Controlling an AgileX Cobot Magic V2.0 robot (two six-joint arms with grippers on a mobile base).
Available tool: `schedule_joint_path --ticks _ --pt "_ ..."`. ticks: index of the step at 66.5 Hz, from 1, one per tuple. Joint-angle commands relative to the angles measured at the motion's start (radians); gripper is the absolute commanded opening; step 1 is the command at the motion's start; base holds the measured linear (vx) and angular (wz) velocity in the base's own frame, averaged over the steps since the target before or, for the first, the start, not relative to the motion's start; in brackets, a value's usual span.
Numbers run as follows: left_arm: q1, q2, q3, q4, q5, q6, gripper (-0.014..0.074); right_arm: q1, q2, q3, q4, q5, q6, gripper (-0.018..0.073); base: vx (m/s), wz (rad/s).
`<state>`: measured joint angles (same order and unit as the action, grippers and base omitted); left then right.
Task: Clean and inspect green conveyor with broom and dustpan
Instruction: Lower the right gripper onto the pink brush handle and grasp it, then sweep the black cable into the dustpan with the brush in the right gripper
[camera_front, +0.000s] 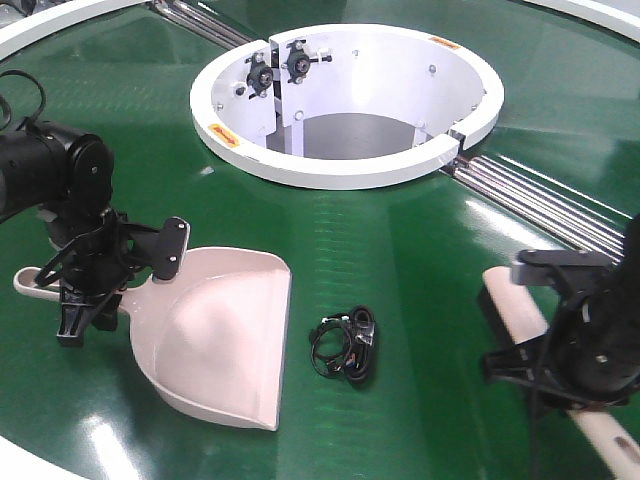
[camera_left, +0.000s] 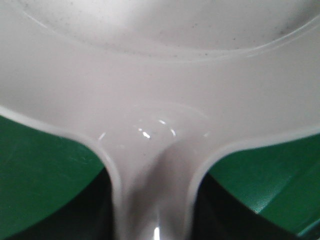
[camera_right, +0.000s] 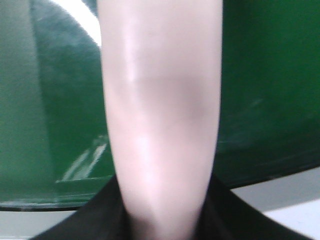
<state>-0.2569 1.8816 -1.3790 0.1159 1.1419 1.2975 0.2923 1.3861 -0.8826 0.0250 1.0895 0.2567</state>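
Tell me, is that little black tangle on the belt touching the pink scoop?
Apart. The front view shows a strip of bare green conveyor between the dustpan's open edge and the black tangle.

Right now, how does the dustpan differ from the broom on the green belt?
The dustpan is a wide scoop with raised sides, in nearly full view; the broom is a narrow flat bar, partly hidden by the right gripper. The dustpan lies on the left, at the left gripper; the broom lies on the right. Both are pale beige-pink plastic on the green belt.
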Motion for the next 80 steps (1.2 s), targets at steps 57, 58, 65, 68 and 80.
schedule_joint_path --ticks 57,58,65,68,80 --pt "-0.009 -0.049 -0.028 -0.007 -0.009 -0.012 -0.0006 0.315 0.524 -0.477 0.4 0.048 -0.097 -0.0005 0.0 0.0" --pt "-0.009 -0.049 -0.028 -0.007 -0.009 -0.012 -0.0006 0.322 0.53 -0.49 0.409 0.048 -0.104 -0.0005 0.0 0.0" --pt "-0.009 -0.049 -0.028 -0.007 -0.009 -0.012 -0.0006 0.36 0.596 -0.599 0.516 0.047 -0.151 -0.0005 0.0 0.0" --pt "-0.009 -0.049 -0.028 -0.007 -0.009 -0.012 -0.0006 0.373 0.616 -0.657 0.54 0.048 -0.161 -0.0005 0.0 0.0" --pt "-0.009 -0.049 -0.028 -0.007 -0.009 -0.012 -0.0006 0.404 0.677 -0.859 0.561 0.072 -0.15 -0.0005 0.0 0.0"
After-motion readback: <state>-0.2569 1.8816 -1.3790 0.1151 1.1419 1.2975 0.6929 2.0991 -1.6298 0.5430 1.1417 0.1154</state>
